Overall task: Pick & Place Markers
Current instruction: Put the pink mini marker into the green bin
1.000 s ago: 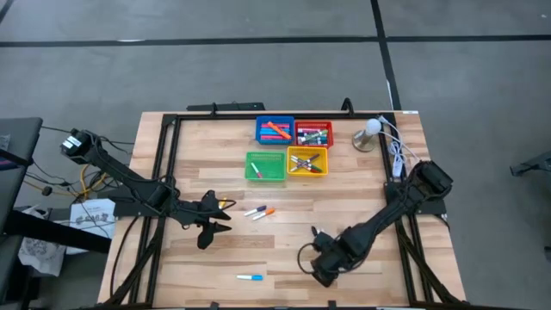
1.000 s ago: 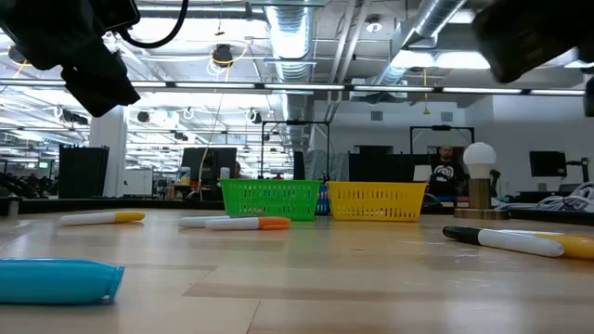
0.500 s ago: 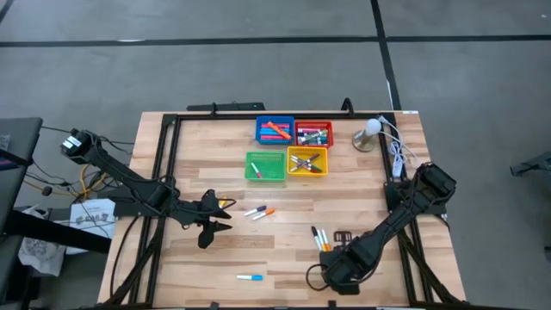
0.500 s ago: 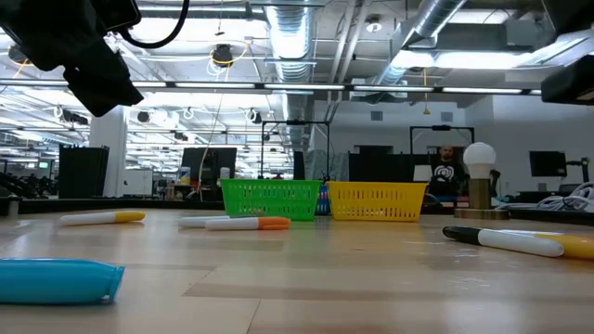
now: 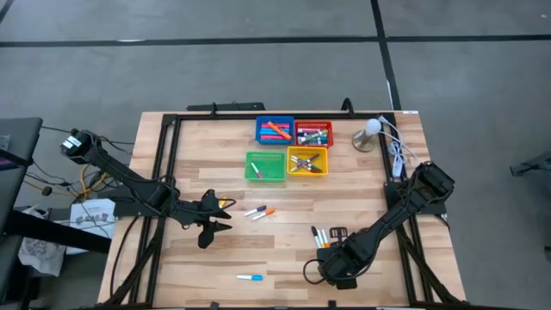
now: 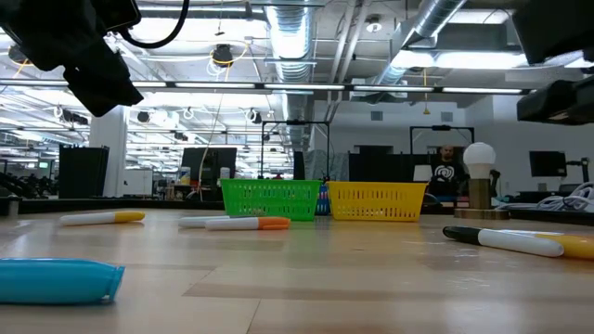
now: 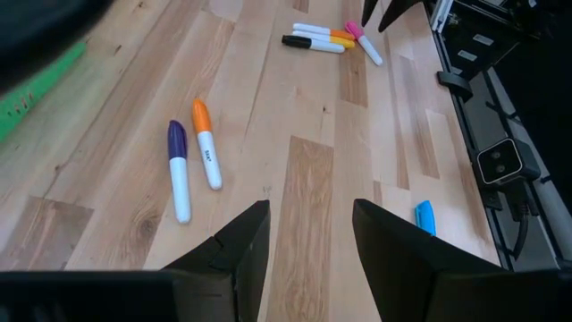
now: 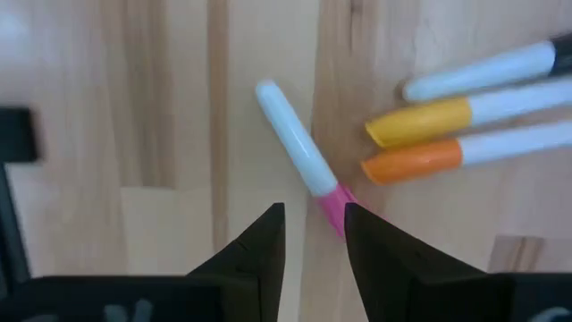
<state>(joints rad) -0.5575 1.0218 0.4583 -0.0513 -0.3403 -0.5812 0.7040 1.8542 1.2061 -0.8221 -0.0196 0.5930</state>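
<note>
Three markers lie side by side in my right wrist view: a white-bodied one (image 8: 487, 72), a yellow-capped one (image 8: 447, 118) and an orange-capped one (image 8: 447, 154). A pink-capped marker (image 8: 299, 156) lies slanted beside them. My right gripper (image 8: 315, 234) points down over the pink cap, fingers a little apart on either side of it; whether they touch it I cannot tell. My left gripper (image 7: 310, 237) hangs open over bare wood at the table's left, short of a purple-capped marker (image 7: 178, 170) and an orange-capped one (image 7: 206, 154). A blue marker (image 5: 250, 277) lies near the front edge.
At the table's far middle stand four trays with markers in them: blue (image 5: 261, 129), red (image 5: 313, 126), green (image 5: 265, 176) and yellow (image 5: 307, 171). A small lamp (image 5: 368, 133) and cables stand at the far right. Black rails (image 5: 169, 172) run along the table's sides.
My right gripper has rolled about its own pointing line and drawn slightly toward the table's near right. This has uncovered the group of markers that it hid a second ago. The markers have kept their places.
</note>
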